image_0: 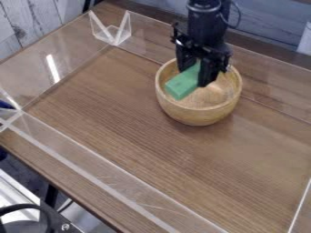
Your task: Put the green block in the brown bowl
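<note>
The brown bowl [205, 103] sits on the wooden table right of centre, a round light wooden bowl with thick walls. The green block [185, 83], a bright green bar, hangs tilted over the bowl's left inside, its lower end down within the rim. My black gripper [195, 62] comes down from above and is shut on the block's upper end, its fingers on either side of it. Whether the block touches the bowl's floor I cannot tell.
A clear acrylic wall runs around the table, with its front edge [85, 159] low and to the left. A small clear plastic stand [111, 30] sits at the back left. A pale plank wall lies behind.
</note>
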{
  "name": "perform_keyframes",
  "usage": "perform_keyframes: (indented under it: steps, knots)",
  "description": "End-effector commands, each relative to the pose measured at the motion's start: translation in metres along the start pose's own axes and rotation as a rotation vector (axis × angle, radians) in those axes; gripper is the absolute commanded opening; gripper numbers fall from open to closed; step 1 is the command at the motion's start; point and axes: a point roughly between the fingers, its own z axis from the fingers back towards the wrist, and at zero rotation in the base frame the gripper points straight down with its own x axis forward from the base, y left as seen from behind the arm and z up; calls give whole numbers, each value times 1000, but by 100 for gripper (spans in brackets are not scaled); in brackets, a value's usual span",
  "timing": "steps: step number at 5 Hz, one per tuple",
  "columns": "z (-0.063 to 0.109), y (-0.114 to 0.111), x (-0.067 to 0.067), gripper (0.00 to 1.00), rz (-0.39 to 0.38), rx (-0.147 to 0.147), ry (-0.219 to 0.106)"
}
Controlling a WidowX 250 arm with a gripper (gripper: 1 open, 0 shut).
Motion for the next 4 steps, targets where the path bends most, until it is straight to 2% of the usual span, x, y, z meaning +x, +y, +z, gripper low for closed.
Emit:
perform_keyframes:
  steps: [1,4]
  knots:
    - [10,5,6,0,7,13,-46]
    - [1,3,11,0,2,9,-43]
